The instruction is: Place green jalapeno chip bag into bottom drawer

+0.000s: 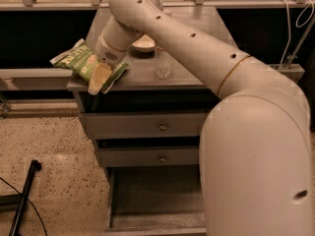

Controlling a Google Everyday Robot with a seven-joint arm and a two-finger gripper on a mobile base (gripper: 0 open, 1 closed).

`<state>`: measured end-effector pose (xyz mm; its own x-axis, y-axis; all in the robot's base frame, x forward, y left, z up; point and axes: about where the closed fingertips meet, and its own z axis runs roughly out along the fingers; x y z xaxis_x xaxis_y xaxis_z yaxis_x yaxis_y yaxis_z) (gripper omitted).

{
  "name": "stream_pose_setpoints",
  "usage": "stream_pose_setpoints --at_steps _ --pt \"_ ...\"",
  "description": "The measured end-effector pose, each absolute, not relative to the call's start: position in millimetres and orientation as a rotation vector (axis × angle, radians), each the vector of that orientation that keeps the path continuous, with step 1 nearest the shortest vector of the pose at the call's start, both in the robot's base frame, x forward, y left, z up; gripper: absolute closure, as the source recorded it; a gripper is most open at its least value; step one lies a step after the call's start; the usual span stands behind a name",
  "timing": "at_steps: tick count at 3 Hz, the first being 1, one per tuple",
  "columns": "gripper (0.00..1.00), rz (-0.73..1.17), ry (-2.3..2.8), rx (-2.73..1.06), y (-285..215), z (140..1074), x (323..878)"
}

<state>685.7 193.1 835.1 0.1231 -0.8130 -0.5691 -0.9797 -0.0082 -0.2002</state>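
1. The arm (256, 171) bulks large at lower right and hides the right side of the bottom drawer (152, 195).
2. That drawer stands pulled out, its front cut off by the frame.
3. The bag (81, 63) lies on the front left corner of the cabinet top (197, 75), overhanging it. The gripper (101, 76) sits on the bag; its grip cannot be told.
4. Behind are a clear cup (162, 65) and a half-hidden bowl (145, 44).

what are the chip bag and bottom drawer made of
The green jalapeno chip bag looks like thin plastic film, creased and slightly glossy; the gripper is at its right edge. The bottom drawer is matte grey, painted wood or metal, unclear which.
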Motion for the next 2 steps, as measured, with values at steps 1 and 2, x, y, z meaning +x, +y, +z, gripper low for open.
stream_pose_setpoints --at_steps 1,2 --pt "0.28 0.466 1.710 -1.852 196 830 685" --pt "0.32 0.570 1.565 -1.817 197 847 675"
